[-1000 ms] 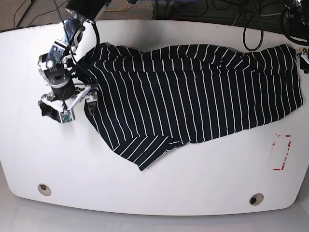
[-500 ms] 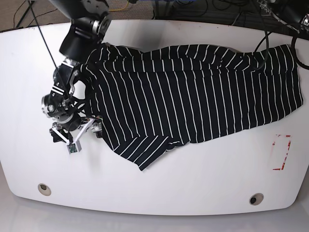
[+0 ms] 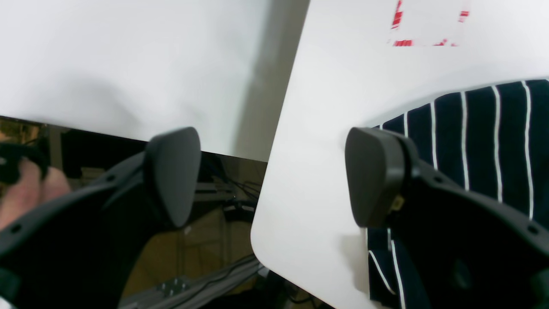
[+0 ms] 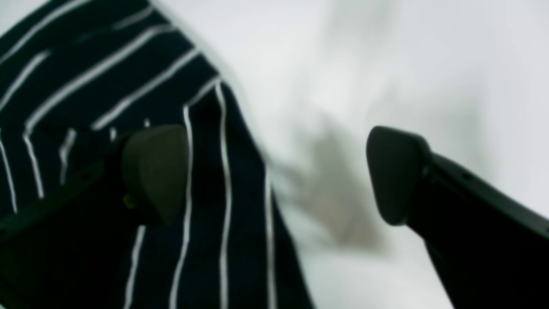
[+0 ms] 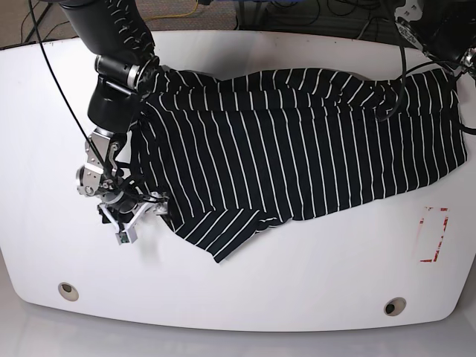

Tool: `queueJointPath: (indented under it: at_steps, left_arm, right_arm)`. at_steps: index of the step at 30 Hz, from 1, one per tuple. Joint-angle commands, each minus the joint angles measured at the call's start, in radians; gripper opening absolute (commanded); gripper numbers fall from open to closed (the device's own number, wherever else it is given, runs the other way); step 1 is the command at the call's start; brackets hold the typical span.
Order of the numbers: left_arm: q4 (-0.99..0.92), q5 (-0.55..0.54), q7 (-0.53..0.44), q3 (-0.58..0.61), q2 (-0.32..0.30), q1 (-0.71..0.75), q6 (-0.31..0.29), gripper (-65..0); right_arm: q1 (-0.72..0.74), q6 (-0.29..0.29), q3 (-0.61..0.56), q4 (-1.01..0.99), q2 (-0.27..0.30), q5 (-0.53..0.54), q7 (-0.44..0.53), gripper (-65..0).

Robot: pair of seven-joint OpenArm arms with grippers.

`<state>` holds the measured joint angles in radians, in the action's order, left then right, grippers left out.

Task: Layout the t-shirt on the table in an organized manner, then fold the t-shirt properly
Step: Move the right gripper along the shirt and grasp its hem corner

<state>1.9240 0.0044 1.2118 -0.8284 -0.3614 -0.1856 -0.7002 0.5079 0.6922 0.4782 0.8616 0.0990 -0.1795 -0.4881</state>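
Proceeding from the table's (image 5: 44,111) left edge: the right gripper (image 5: 137,212) is seen spread apart at the t-shirt's (image 5: 297,149) lower-left hem; the t-shirt is spread across the rear half; the left gripper (image 3: 274,176) is gaping at the rear right corner.

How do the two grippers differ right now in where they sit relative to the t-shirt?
The right gripper straddles the t-shirt's lower-left edge, one finger over stripes; the left gripper sits at the table's corner, one finger off the tabletop, the other above fabric. Both are open, holding nothing.
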Motion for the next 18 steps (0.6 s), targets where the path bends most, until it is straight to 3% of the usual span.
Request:
queueJointPath:
  at_steps: [1, 18]
  left_arm:
    - [0.012, 0.001, -0.013, -0.002, -0.023, -0.018, 0.002, -15.7]
    - [-0.051, 0.003, -0.014, -0.004, -0.023, 0.036, 0.002, -15.7]
  right_arm:
    - [0.033, 0.006, 0.000, -0.017, 0.003, 0.021, 0.044, -1.4]
    - [0.010, 0.006, -0.003, -0.026, -0.100, 0.016, 0.044, -1.4]
